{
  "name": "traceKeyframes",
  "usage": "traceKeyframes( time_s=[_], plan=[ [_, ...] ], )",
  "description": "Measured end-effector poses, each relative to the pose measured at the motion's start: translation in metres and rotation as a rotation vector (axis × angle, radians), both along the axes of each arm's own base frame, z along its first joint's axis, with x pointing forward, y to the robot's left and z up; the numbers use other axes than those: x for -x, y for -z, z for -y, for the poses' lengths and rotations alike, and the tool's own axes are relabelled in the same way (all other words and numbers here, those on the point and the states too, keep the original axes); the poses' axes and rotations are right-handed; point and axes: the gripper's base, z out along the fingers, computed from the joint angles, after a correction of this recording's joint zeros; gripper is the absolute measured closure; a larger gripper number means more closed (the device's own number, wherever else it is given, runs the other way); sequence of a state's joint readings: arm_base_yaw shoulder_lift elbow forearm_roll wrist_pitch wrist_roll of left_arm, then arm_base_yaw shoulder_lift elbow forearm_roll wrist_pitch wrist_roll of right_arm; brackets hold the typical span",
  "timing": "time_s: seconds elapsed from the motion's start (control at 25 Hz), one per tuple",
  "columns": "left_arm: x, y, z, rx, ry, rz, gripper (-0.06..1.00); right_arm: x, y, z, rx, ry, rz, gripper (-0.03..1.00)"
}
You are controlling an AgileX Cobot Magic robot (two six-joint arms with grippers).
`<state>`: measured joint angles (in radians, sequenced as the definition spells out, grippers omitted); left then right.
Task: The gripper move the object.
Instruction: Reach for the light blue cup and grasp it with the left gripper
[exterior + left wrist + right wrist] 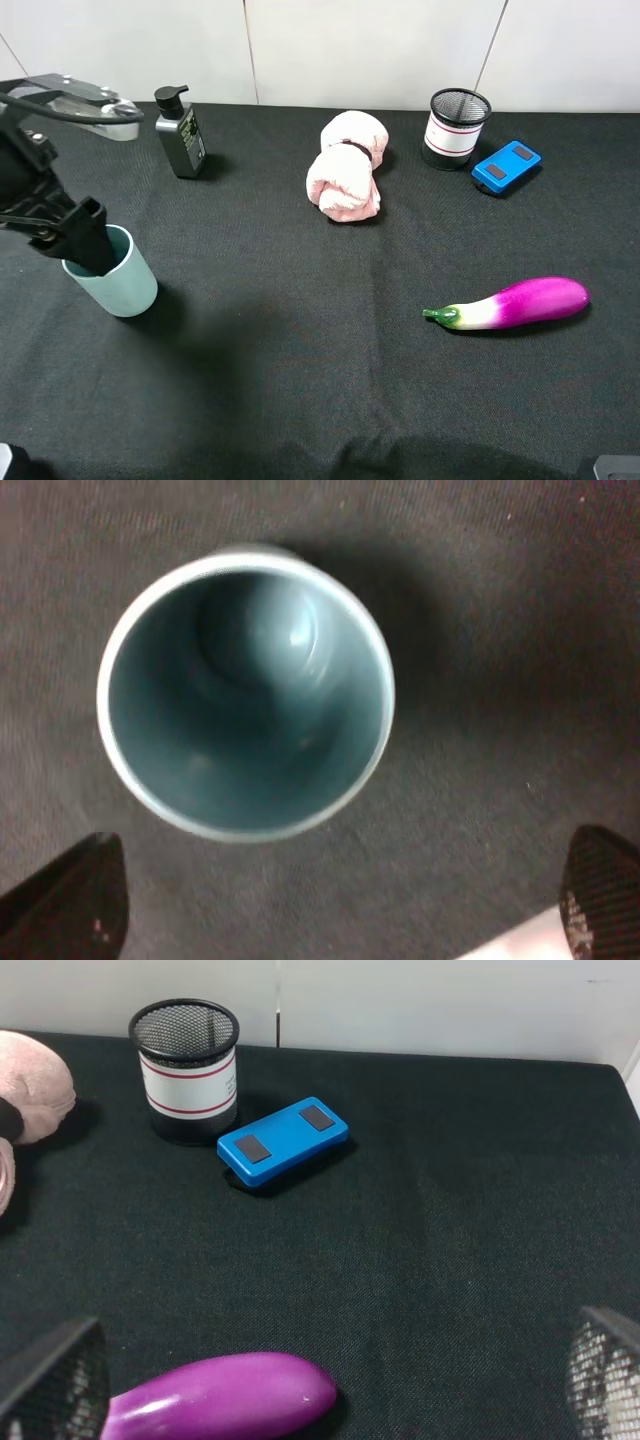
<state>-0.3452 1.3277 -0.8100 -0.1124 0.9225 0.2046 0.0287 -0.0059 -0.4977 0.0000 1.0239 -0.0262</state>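
The pale teal-blue cup stands upright on the black cloth at the left. In the left wrist view I look straight down into it, and it is empty. My left gripper hovers over the cup's rim, slightly to its left. Its fingers are spread wide, above the cup and not touching it. My right gripper is open and empty. It is raised at the front right, with the purple eggplant just in front of it.
A dark pump bottle stands at the back left. A rolled pink towel lies at the back centre. A black mesh pen holder and a blue box are at the back right. The eggplant lies front right.
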Motion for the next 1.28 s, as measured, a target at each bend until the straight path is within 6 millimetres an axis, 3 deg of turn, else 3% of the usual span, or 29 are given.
traceKeyframes(
  time_s=[1.0, 1.28],
  plan=[
    [0.015, 0.001, 0.034, -0.100, 0.181, 0.070, 0.03, 0.000, 0.000, 0.000, 0.000, 0.000, 0.000, 0.27],
    [0.010, 0.025, 0.042, -0.160, 0.201, -0.043, 0.03, 0.000, 0.000, 0.000, 0.000, 0.000, 0.000, 0.27]
  ],
)
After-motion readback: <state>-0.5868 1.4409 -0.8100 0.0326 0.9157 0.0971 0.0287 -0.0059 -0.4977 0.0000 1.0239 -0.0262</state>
